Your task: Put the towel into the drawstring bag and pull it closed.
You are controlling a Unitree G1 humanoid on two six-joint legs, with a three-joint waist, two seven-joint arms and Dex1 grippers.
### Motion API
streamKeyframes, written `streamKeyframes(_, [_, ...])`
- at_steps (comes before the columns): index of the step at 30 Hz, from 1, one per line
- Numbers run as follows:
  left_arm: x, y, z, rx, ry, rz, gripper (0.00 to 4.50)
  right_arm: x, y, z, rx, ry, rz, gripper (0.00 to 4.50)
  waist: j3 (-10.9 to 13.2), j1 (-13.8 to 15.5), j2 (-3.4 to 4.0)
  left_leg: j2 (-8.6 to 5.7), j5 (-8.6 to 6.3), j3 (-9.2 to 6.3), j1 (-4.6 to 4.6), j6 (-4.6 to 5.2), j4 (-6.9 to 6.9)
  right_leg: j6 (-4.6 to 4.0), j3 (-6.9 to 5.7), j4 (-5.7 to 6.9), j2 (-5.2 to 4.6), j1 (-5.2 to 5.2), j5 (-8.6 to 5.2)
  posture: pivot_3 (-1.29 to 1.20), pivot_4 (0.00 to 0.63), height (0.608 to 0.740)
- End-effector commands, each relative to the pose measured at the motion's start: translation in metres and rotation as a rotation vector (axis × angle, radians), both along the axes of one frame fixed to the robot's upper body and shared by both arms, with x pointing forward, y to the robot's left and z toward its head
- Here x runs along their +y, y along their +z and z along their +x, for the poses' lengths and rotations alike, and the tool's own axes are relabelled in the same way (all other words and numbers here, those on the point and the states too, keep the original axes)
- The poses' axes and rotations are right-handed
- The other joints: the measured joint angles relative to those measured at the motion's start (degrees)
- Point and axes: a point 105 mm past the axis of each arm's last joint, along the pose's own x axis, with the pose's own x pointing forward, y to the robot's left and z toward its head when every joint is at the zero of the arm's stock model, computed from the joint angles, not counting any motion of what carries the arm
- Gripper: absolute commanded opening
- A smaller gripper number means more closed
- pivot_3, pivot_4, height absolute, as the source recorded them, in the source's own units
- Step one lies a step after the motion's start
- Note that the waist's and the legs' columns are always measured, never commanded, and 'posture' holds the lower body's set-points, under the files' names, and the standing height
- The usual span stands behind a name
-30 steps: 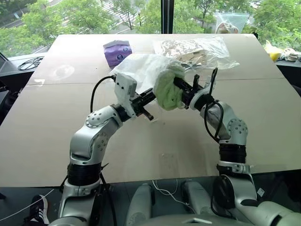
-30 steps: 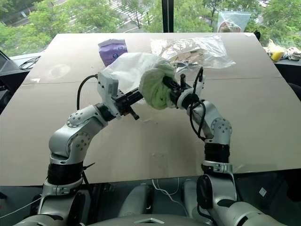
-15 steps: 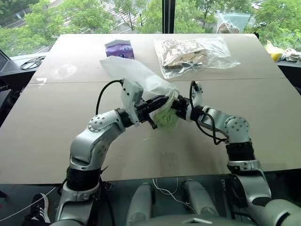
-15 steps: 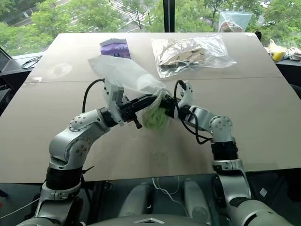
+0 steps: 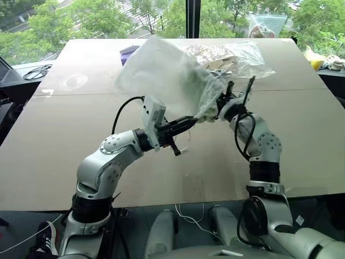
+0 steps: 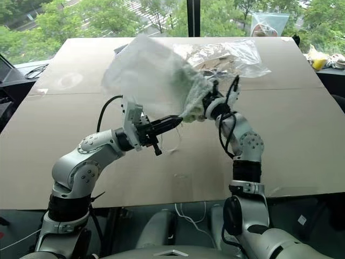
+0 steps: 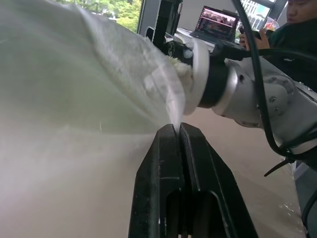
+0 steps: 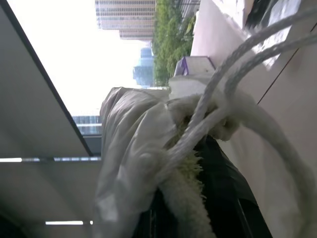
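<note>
The left hand (image 7: 179,130) is closed, its two black fingers pinching a thin edge of the drawstring bag (image 5: 167,73) near the mouth. The right hand (image 5: 218,105) is clamped on the gathered mouth of the bag from the other side, with a bit of the towel (image 8: 185,171) and the white cords (image 8: 233,64) bunched against its fingers. Between the two hands the bag is held up off the bench (image 5: 64,140), its white fabric billowing up and away from the robot. The towel sits inside the mouth end of the bag, showing pale green through the thin cloth just beside the right hand. A loose length of cord (image 5: 187,147) dangles below the left hand. Behind the lifted bag lie a purple pack (image 5: 128,53), partly hidden, and a clear plastic bag (image 5: 242,56) with brown contents, both well apart from the hands. In the left wrist view a laptop (image 7: 218,24) shows in the background.
</note>
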Motion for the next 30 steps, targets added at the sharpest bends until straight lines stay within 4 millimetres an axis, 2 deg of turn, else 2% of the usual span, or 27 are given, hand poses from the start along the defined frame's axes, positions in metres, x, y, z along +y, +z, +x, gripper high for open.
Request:
streamKeyframes(1, [-0.002, 0.009, 0.004, -0.069, 0.021, 0.011, 0.06, 0.062, 0.036, -0.029, -0.079, 0.177, 0.087, 0.0, 0.0, -0.7, 0.06, 0.01, 0.0, 0.07, 0.04, 0.0, 0.0, 0.0, 0.06, 0.01, 0.01, -0.02, 0.0, 0.0, 0.15, 0.74])
streamKeyframes(6, [0.011, 0.011, 0.026, -0.113, 0.151, 0.013, 0.06, 0.061, 0.014, -0.029, 0.001, 0.131, -0.029, 0.0, 0.0, -0.4, 0.07, 0.05, 0.0, -0.04, 0.06, 0.0, -0.04, -0.03, 0.01, 0.08, 0.09, -0.03, -0.01, 0.0, 0.15, 0.74])
streamKeyframes(7, [0.014, 0.01, 0.029, -0.115, 0.168, 0.017, 0.0, 0.06, 0.01, -0.029, 0.005, 0.128, -0.051, 0.84, 0.0, -0.3, 0.07, 0.04, 0.0, -0.02, 0.05, 0.0, -0.03, -0.02, 0.02, 0.07, 0.08, -0.03, 0.0, 0.0, 0.15, 0.74])
streamKeyframes(8, [0.016, 0.008, 0.032, -0.115, 0.181, 0.02, 0.0, 0.058, 0.006, -0.03, 0.005, 0.127, -0.09, 1.14, 0.0, -0.3, 0.07, 0.03, 0.0, -0.01, 0.03, 0.0, -0.02, -0.02, 0.02, 0.05, 0.06, -0.03, 0.0, 0.0, 0.15, 0.74])
streamKeyframes(12, [0.029, 0.003, 0.039, -0.095, 0.233, -0.001, 0.0, 0.042, -0.013, -0.032, -0.059, 0.131, -0.352, 2.98, 0.0, -0.2, 0.07, 0.01, 0.0, 0.03, -0.01, 0.0, -0.05, -0.02, 0.03, 0.0, 0.0, -0.03, 0.0, 0.0, 0.15, 0.74])
streamKeyframes(16, [0.035, 0.01, 0.046, -0.085, 0.253, -0.043, 0.0, 0.024, -0.019, -0.04, -0.112, 0.186, -0.406, 2.98, 0.0, 0.1, 0.07, 0.01, 0.0, 0.03, -0.05, 0.0, -0.02, -0.02, 0.03, 0.01, 0.0, -0.07, 0.01, 0.0, 0.15, 0.74])
streamKeyframes(22, [0.032, 0.009, 0.048, -0.07, 0.232, -0.058, 0.0, 0.018, -0.031, -0.056, -0.188, 0.301, -0.482, 2.98, 0.0, -0.1, 0.06, 0.01, 0.0, 0.05, -0.01, 0.0, 0.02, -0.01, 0.04, 0.02, 0.02, -0.03, 0.0, 0.0, 0.15, 0.74])
streamKeyframes(27, [0.031, 0.009, 0.047, -0.066, 0.226, -0.057, 0.0, 0.006, -0.041, -0.059, -0.238, 0.302, -0.532, 2.98, 0.0, -0.1, 0.05, 0.04, 0.0, 0.03, 0.02, 0.01, -0.02, -0.01, 0.04, 0.05, 0.07, -0.04, 0.0, 0.0, 0.15, 0.74])
streamKeyframes(30, [0.03, 0.007, 0.046, -0.062, 0.222, -0.055, 0.0, 0.006, -0.047, -0.071, -0.314, 0.358, -0.607, 2.98, 0.0, 0.2, 0.05, 0.0, 0.0, 0.06, -0.03, 0.0, 0.03, 0.02, 0.05, 0.02, 0.01, -0.03, -0.01, 0.0, 0.15, 0.74])
